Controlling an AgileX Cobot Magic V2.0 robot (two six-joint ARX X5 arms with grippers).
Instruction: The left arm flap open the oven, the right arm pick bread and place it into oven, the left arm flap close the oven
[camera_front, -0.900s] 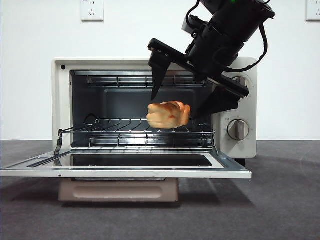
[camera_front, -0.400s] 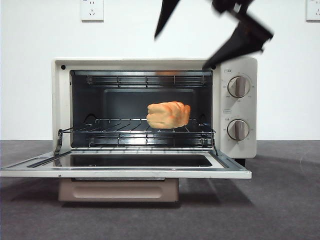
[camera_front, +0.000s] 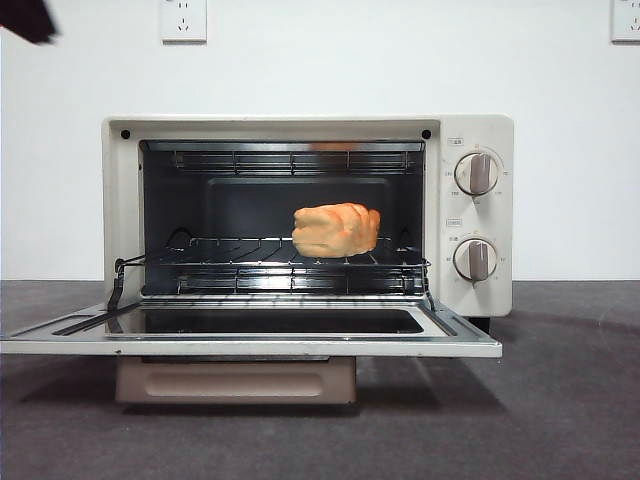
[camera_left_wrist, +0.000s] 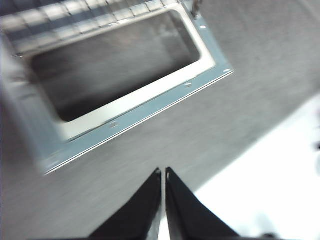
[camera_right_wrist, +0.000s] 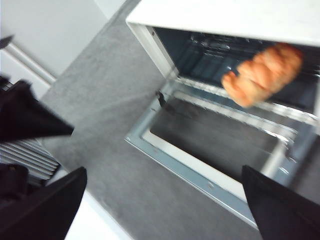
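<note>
Front view: the cream-white toaster oven (camera_front: 308, 215) has its dark glass door (camera_front: 250, 333) flapped down flat, and 1 small golden-orange lumpy bread loaf (camera_front: 336, 229) sits on the wire rack (camera_front: 240, 262), right of centre. I count 2 round knobs (camera_front: 477, 173), 1 pinkish-beige bar handle (camera_front: 235, 380) under the door's front edge, and 1 black tip at the top left corner, so only the closing looks left.

Left wrist view: the left gripper (camera_left_wrist: 163, 172) hangs over the grey tabletop (camera_left_wrist: 240, 75) near the door's corner, jaws pinched together, gripping nothing. I'd hook under the front edge mid-width and swing up smoothly.

Right wrist view: the right gripper (camera_right_wrist: 165, 190) is spread wide and empty, well back from the bread.
</note>
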